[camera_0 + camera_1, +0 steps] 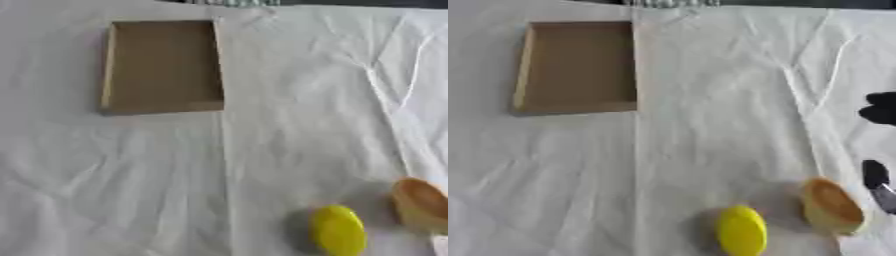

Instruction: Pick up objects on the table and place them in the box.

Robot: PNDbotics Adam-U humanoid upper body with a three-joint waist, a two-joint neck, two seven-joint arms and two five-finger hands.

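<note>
The right hand (pixel 879 112) shows only as dark fingertips at the right edge of the right eye view, above the table; its fingers are spread. Just below it and toward the left lies an orange-brown rounded object (pixel 831 206), and further left of that, close beside it but apart, a yellow oval object (pixel 741 231) near the bottom edge. The cardboard box (pixel 525 65) sits well apart from the hand, far to its left and higher, open-topped. A wide stretch of creased white cloth (pixel 710 125) lies between hand and box.
</note>
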